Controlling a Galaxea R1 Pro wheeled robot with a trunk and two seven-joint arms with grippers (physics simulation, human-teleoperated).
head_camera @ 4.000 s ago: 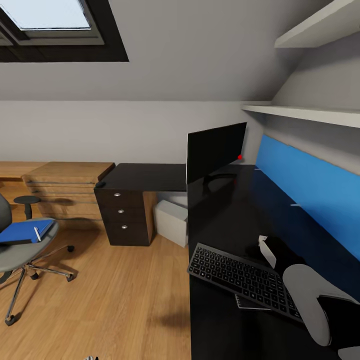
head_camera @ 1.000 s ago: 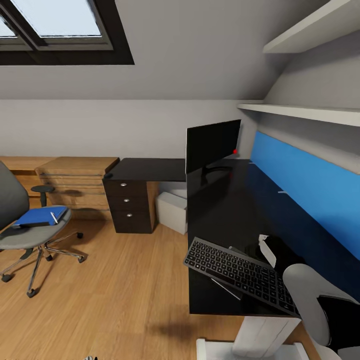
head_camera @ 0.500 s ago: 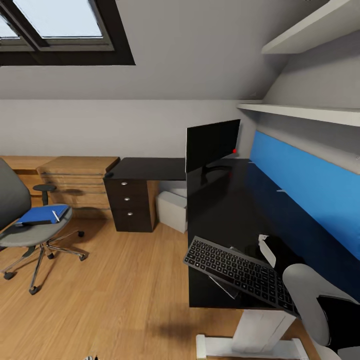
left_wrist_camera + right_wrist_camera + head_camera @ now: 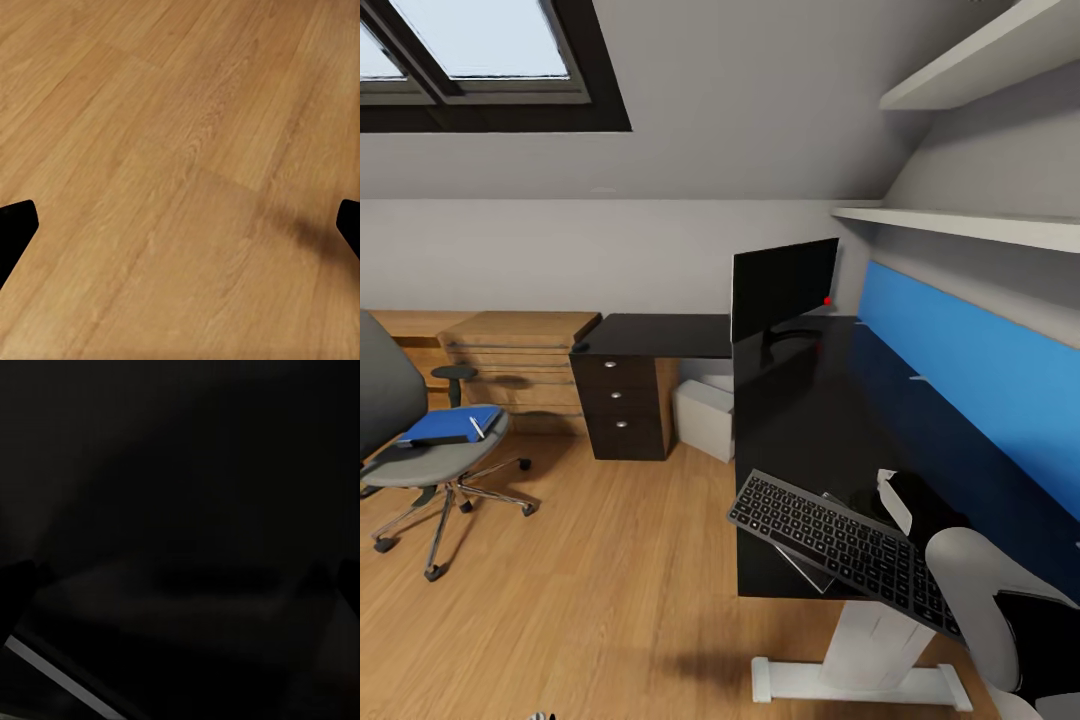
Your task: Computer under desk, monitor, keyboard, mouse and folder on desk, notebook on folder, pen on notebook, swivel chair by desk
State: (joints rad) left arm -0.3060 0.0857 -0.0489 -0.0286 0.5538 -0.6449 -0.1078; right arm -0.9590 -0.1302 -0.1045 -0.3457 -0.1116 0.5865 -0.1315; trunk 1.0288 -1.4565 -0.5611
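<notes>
At the left edge of the head view, mid-height, stands the swivel chair point(image 4: 405, 450), well apart from the desk point(image 4: 810, 420). The folder point(image 4: 445, 425) lies flat on its seat, with a small pale item, probably the notebook point(image 4: 482, 425) or the pen, resting on the folder's right end; it is too small to tell which. The folder looks thin, light and slightly flexible. Judgement: take hold at an overhanging edge and keep it level so that the loose item does not slide off.

In the centre of the frame, the computer point(image 4: 705, 418) sits on the floor under the desk, beside the dark drawer unit point(image 4: 622, 408). The monitor point(image 4: 782, 285) stands upright on the desk top just above centre.

At lower right, the keyboard point(image 4: 840, 550) hangs tilted at the near end of the desk, part of it past the desk edge. The right gripper point(image 4: 890, 497) meets its far long edge, fingers spread wide and not clamped on it, though the head view hides the jaws behind the wrist. The keyboard is stiff, slim and light. Judgement: held at one edge it can pivot, so lower it flat before release.

The left wrist view shows the left gripper point(image 4: 180, 225) over bare wood floor point(image 4: 180, 112), fingers point(image 4: 15, 225) spread wide, holding nothing. The right wrist view is too dark to read beyond the spread fingers.
</notes>
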